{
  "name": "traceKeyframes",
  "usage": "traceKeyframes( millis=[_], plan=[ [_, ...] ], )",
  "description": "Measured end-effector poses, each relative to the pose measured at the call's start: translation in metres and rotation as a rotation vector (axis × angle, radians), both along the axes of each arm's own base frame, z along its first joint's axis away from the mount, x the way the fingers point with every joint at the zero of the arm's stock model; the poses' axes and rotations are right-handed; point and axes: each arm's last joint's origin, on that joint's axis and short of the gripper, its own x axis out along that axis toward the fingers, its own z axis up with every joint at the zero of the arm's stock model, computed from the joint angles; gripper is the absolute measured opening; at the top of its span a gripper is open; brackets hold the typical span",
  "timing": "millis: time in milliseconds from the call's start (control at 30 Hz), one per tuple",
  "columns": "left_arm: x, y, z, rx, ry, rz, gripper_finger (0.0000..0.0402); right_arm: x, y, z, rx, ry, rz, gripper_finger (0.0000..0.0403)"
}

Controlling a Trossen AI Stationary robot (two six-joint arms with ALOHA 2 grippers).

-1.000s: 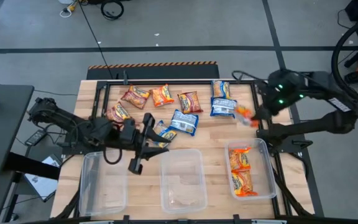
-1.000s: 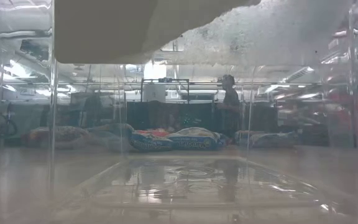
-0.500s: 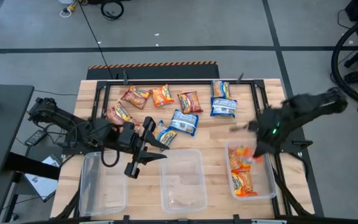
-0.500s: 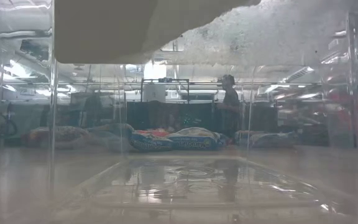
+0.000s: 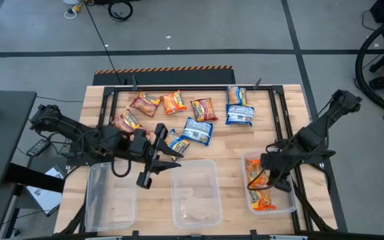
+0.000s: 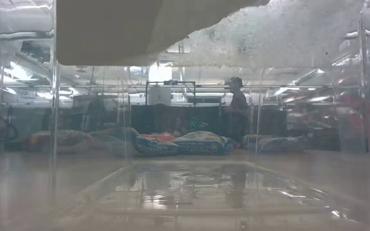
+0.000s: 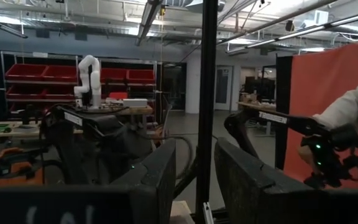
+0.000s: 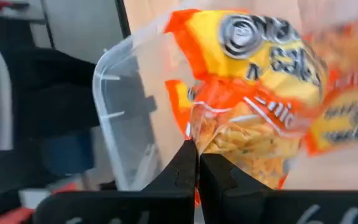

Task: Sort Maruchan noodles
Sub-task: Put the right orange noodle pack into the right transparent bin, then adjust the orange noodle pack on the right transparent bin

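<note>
Right gripper (image 5: pixel 267 175) sits at the lower right of the high view, over the right clear bin (image 5: pixel 290 200), and we see its fingers (image 8: pixel 182 163) pinched together on the edge of an orange packet (image 8: pixel 253 109). In the right wrist view that packet hangs right in front of the dark fingertips, with more orange packets (image 8: pixel 347 121) beside it and the bin's clear wall to one side. From above, two orange packets (image 5: pixel 262 197) lie inside that bin, below the gripper.

Our left gripper (image 5: pixel 153 155) is at the centre left of the high view, just above the gap between the left bin (image 5: pixel 110 198) and the middle bin (image 5: pixel 195 193). Its fingers (image 7: pixel 160 180) stand partly apart in the left wrist view, with nothing between them that we can make out.

Loose noodle packets lie along the upper middle of the wooden table (image 5: pixel 232 137): a dark red packet (image 5: pixel 145 103), an orange packet (image 5: pixel 174 102), another dark red one (image 5: pixel 204 109), a dark red one (image 5: pixel 128 121) nearer the left arm, two blue-and-white packets (image 5: pixel 239 107) at the upper right of the group, a blue-and-white packet (image 5: pixel 197 131) in the centre, and a smaller blue one (image 5: pixel 175 142) partly hidden behind the left gripper.

Through the low view we look past clear bin walls at the row of packets (image 6: pixel 198 144) across the table.
</note>
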Motion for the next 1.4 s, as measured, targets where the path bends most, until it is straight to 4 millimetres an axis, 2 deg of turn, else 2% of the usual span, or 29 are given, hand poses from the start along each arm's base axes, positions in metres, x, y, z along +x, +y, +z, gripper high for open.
traceKeyframes(
  millis=[200,367,500,633,767,900,1000,1100,1400],
  plan=[
    [0.002,0.005,0.000,-0.002,0.001,0.018,0.0117,0.012,0.011,-0.016,-0.073,0.026,0.172,0.0014],
    [0.002,0.005,0.000,-0.002,0.001,0.018,0.0117,0.021,0.023,-0.028,-0.036,0.072,0.313,0.0034],
    [0.002,0.005,0.000,-0.003,0.002,0.035,0.0117,0.024,0.026,-0.033,-0.051,0.072,0.341,0.0041],
    [0.002,0.006,-0.001,0.029,0.003,0.071,0.0117,0.021,0.023,-0.030,-0.036,0.090,0.329,0.0062],
    [0.003,0.008,-0.001,0.074,0.002,0.120,0.0117,0.017,0.020,-0.016,-0.029,0.091,0.333,0.0102],
    [0.005,0.013,-0.002,0.078,0.011,0.144,0.0117,0.022,0.025,0.001,-0.099,-0.072,0.360,0.0139],
    [0.006,0.017,-0.003,0.076,0.017,0.157,0.0117,0.024,0.034,0.006,-0.146,-0.216,0.460,0.0150],
    [0.008,0.020,-0.003,0.047,0.030,0.159,0.0117,0.024,0.043,0.001,-0.192,-0.274,0.612,0.0149],
    [0.008,0.020,-0.003,0.024,0.034,0.158,0.0117,0.039,0.062,-0.032,-0.318,-0.323,1.009,0.0142]
  ],
)
